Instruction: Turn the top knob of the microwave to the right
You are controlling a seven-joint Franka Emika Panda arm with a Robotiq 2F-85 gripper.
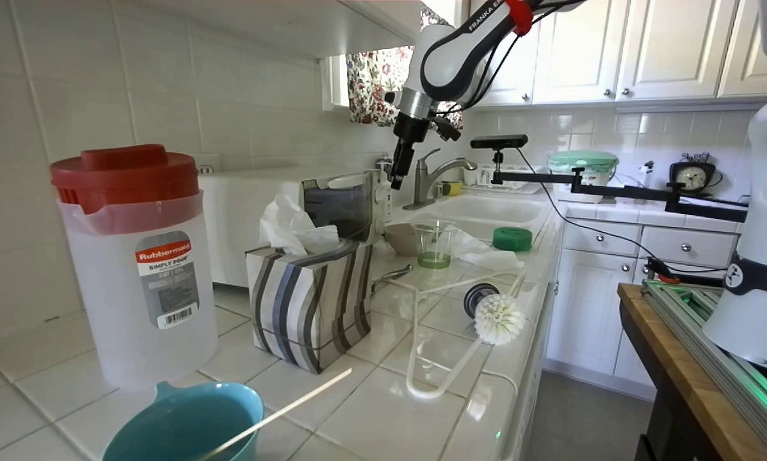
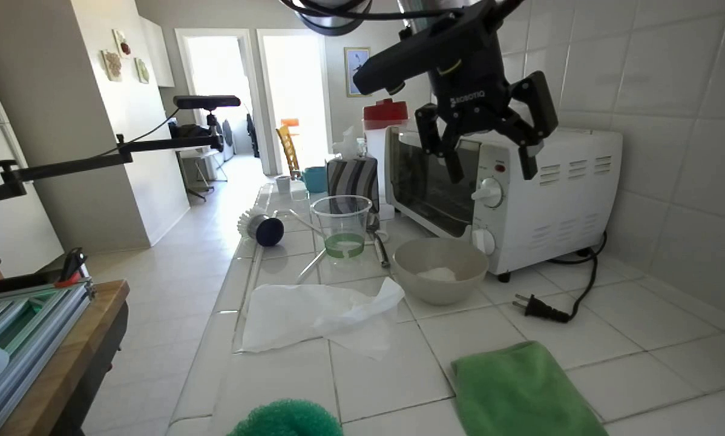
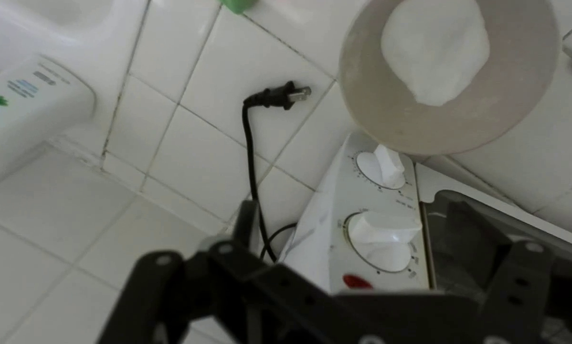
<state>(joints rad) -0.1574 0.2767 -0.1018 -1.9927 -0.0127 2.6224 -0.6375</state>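
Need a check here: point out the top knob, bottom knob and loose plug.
Top knob [image 3: 384, 233], wrist view: its raised grip.
Bottom knob [image 3: 388, 166], wrist view: its raised grip.
Loose plug [image 2: 544, 310], in an exterior view: its black body.

Upper knob [image 2: 489, 192] clear, above bowl [image 2: 439, 291]

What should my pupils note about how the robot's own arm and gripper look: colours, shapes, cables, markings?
The arm is mostly white and rounded, with black accents, a red band, dark FRANKA lettering and a silver cylindrical section near the gripper. Black cables run alongside. The gripper is black and angular, with two jointed fingers and pale ROBOTIQ lettering.
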